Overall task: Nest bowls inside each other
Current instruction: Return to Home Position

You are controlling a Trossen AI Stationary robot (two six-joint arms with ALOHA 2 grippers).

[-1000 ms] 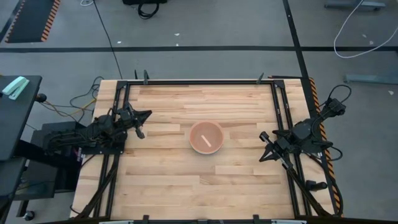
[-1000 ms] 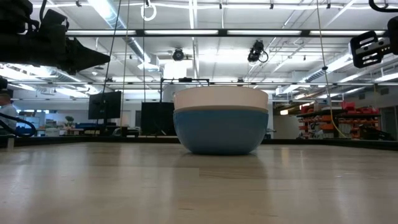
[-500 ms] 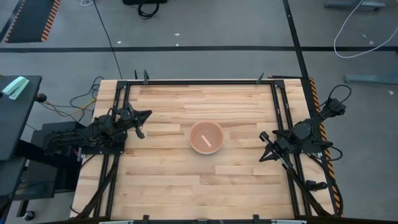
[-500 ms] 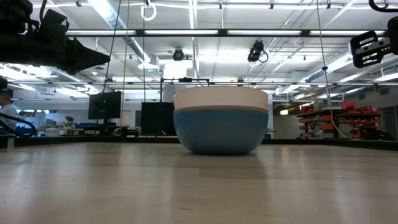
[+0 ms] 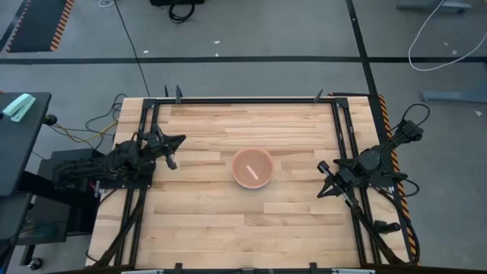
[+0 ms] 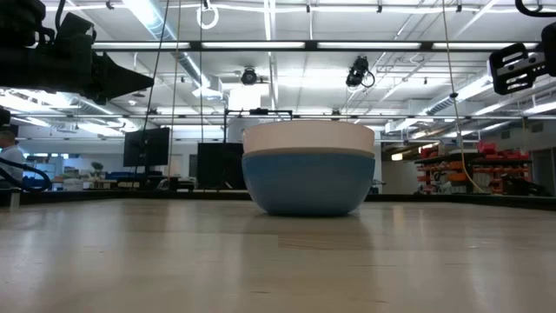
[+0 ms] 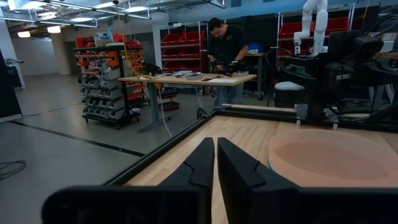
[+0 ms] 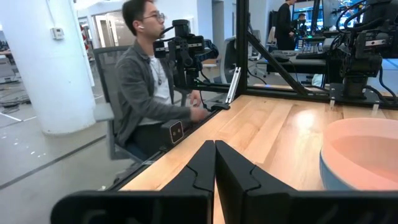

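1. The table (image 5: 213, 221) is seen whole only from above, where a black frame (image 5: 243, 100) is set along its edges. In the wrist views it is cut off. Nothing on it has been moved since the earlier pictures.
2. Beyond the table, a seated person (image 8: 146, 81) is seen just past its edge in the right wrist view. A standing person (image 7: 227, 46) is seen at a workbench (image 7: 186, 78) in the left wrist view.
3. The left gripper (image 7: 216, 148) is held at the table's left side, well apart from the bowls, with its fingers pressed together on nothing. The right gripper (image 8: 215, 149) is held at the right side, likewise closed and empty. Neither has shifted over the last second. In the low view only dark parts of the arms are caught at the upper corners.
4. The bowls are nested in one stack at the table's middle, between the two grippers.
   - From above only the pink-orange bowl (image 5: 252, 167) is seen, and the other two are hidden under it.
   - In the low view the blue bowl (image 6: 304, 184) is seen at the bottom, resting on the table.
   - A pale band (image 6: 308, 137) lies above the blue bowl; which upper bowl it belongs to cannot be told.
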